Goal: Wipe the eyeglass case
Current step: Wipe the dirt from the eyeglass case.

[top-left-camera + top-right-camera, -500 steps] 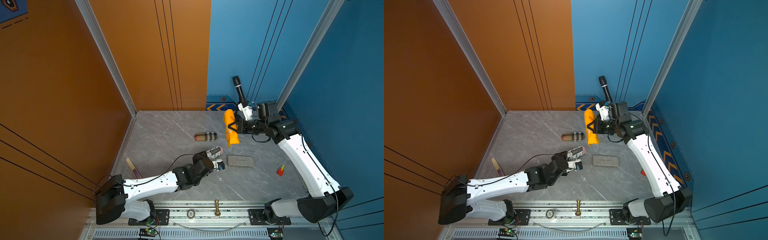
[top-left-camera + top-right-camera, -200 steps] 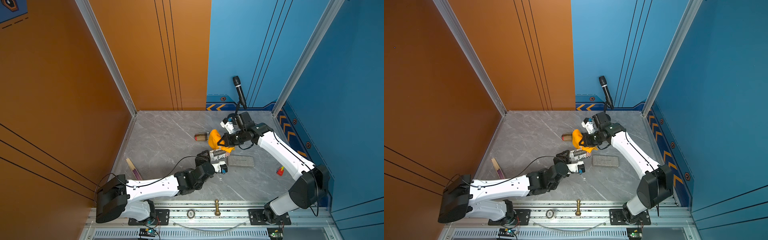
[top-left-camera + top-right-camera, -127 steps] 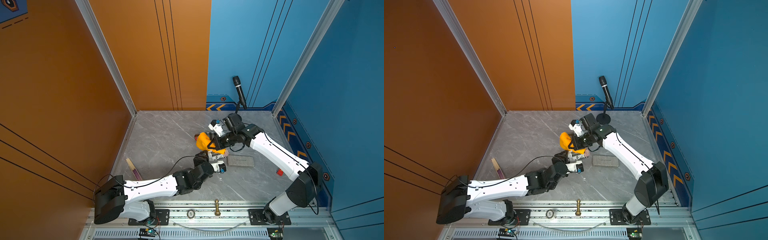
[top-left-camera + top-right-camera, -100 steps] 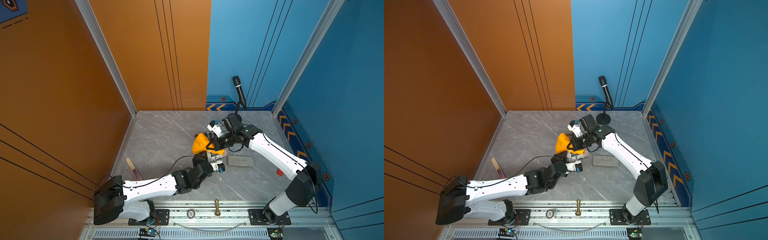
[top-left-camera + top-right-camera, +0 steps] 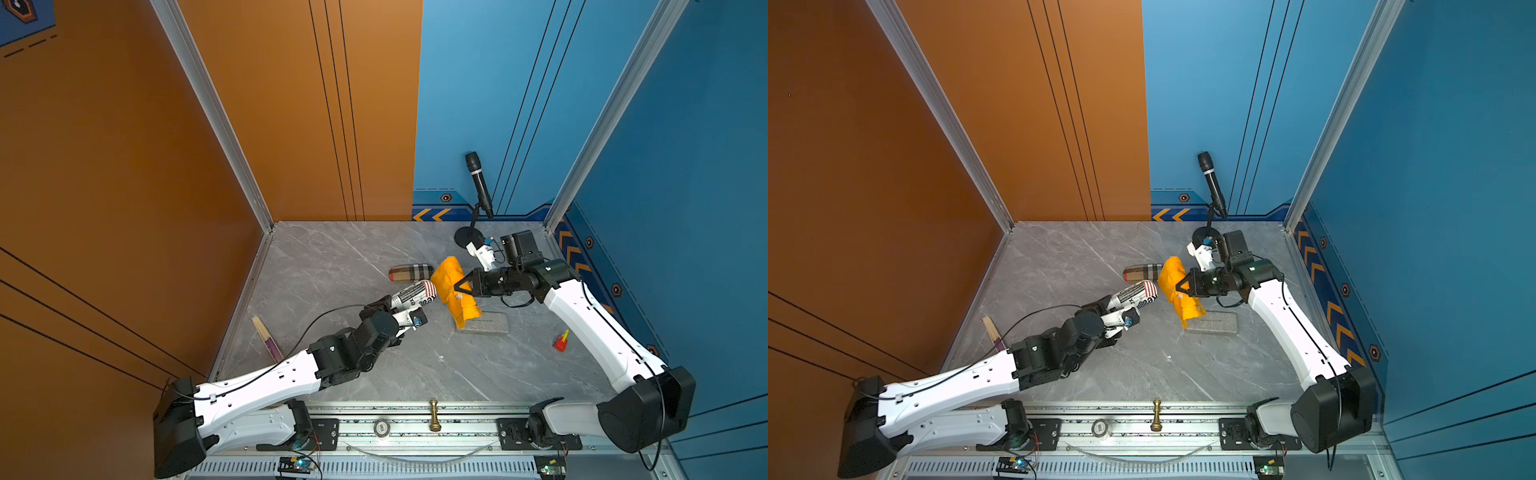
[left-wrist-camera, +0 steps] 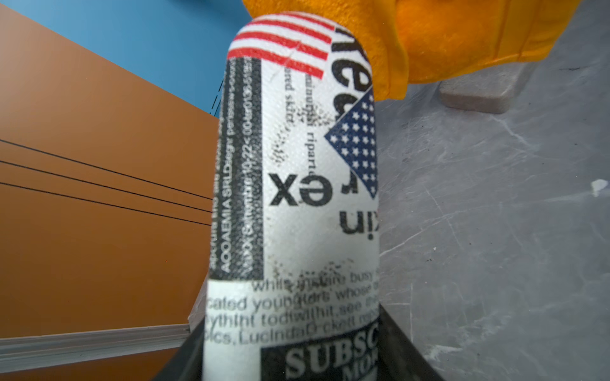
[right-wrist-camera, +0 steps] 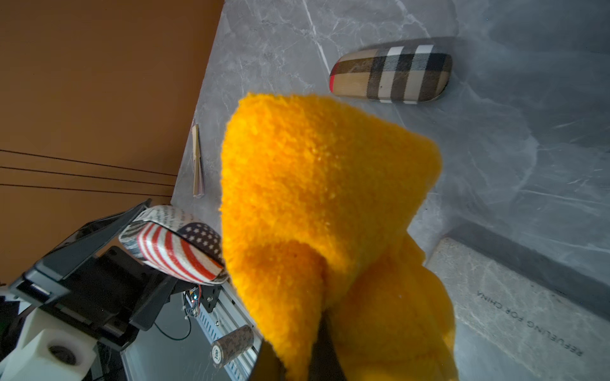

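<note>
Drawn back from its sweep, our right arm has carried the orange cloth (image 5: 451,276) off the newsprint eyeglass case (image 5: 413,296), so that the cloth now meets only its tip: we are between wiping strokes.
Our left gripper (image 5: 395,305) is clamped on the case's near end and holds it raised off the marbled tabletop (image 5: 332,266), slanting toward the cloth. Our right gripper (image 5: 462,286) pinches a bunch of fleece, whose loose tail hangs over the grey stone-like block (image 5: 486,324). We judge that the next stroke calls for pressing the fleece onto the rounded flank and dragging it toward our left fingers without twisting the case loose. The case is a rounded, pebble-grained hard shell printed with type and a flag. The cloth is thick, fuzzy and limp. Behind them a plaid eyeglass case (image 5: 411,273) lies untouched.
</note>
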